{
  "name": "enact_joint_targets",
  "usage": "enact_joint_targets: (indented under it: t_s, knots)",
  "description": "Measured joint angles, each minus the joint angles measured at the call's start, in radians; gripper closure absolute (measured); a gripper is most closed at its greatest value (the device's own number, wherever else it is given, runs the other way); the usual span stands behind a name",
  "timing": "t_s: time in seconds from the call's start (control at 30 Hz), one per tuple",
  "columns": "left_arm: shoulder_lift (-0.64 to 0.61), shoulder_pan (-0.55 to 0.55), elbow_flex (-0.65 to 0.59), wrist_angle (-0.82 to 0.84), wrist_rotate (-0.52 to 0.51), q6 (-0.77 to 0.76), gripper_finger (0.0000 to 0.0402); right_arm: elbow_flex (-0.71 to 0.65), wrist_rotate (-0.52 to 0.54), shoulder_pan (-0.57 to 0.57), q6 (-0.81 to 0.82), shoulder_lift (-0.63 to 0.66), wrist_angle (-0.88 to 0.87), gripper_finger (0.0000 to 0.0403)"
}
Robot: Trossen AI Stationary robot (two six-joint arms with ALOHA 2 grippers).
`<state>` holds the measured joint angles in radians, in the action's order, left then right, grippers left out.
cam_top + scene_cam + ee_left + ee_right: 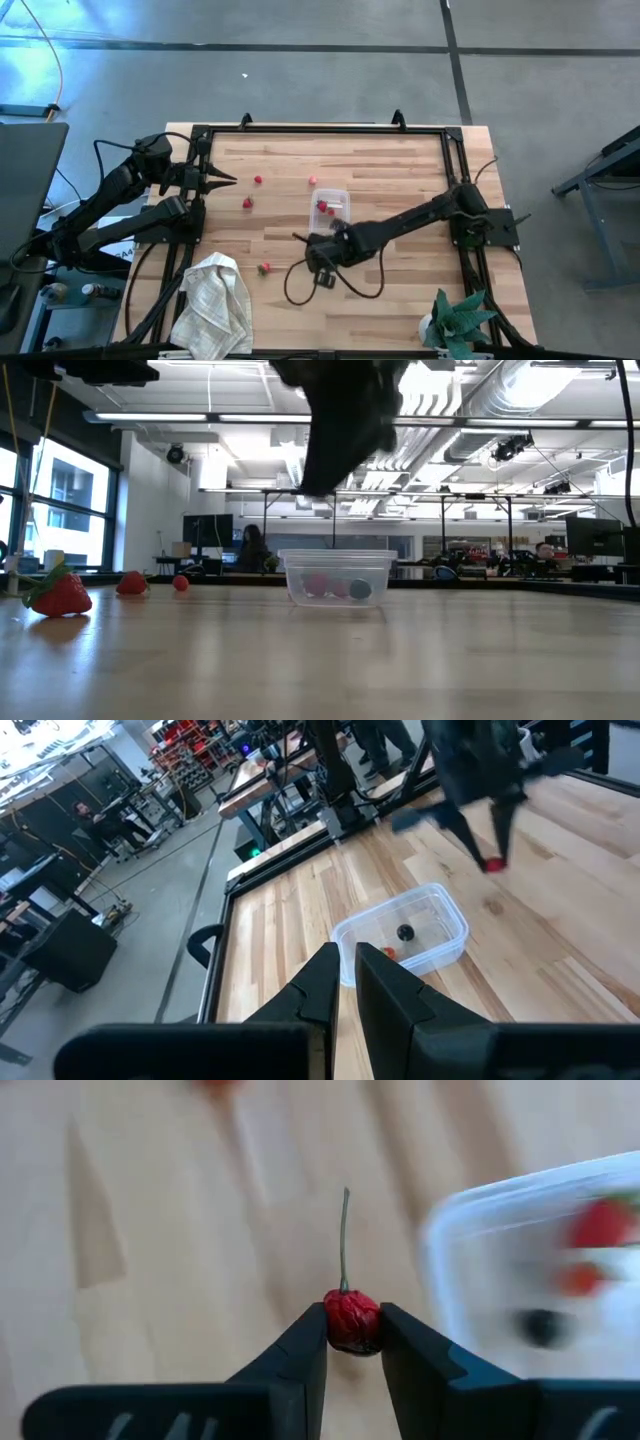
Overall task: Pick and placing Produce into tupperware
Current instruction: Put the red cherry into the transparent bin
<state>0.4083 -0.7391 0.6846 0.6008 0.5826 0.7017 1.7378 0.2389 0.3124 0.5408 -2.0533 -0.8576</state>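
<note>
The right gripper (352,1342) is clamped on one piece of produce, a small wrinkled dark-red cherry (351,1321) with a thin greenish stem standing straight up from it (the skin looks puckered, almost dried). In the high view this gripper (318,243) hangs over the middle of the wooden table (400,170), just beside the near end of the tupperware (330,205).

The tupperware is a clear rectangular tub with rounded corners, sitting flat on the table; the low view shows a few round pieces inside it (337,588), reddish and one dark bluish. Loose produce lies on the boards to the left of it: a red piece (258,180), another (247,203), one near the tub's far corner (312,181), and a strawberry (264,268) beside the white cloth (215,300).

The left gripper (228,179) waits at the table's left edge with its fingers (318,988) pressed together, empty.

No brand, label or writing can be read on the produce or the tupperware.
</note>
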Motion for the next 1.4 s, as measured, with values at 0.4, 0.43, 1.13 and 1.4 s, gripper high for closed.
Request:
enact_joint_targets:
  t_s: [0.4, 0.43, 1.13, 1.4]
  knots:
    - [0.000, 0.000, 0.000, 0.000, 0.000, 0.000, 0.0373, 0.389, 0.150, -0.152, -0.093, 0.005, -0.392, 0.0329]
    - [0.000, 0.000, 0.000, 0.000, 0.000, 0.000, 0.0373, 0.393, 0.149, -0.169, -0.101, 0.005, -0.400, 0.0329]
    - [0.000, 0.000, 0.000, 0.000, 0.000, 0.000, 0.0373, -0.123, -0.126, -0.354, -0.030, 0.005, -0.089, 0.0329]
    - [0.000, 0.000, 0.000, 0.000, 0.000, 0.000, 0.0373, -0.198, -0.126, -0.374, 0.023, 0.005, -0.010, 0.0329]
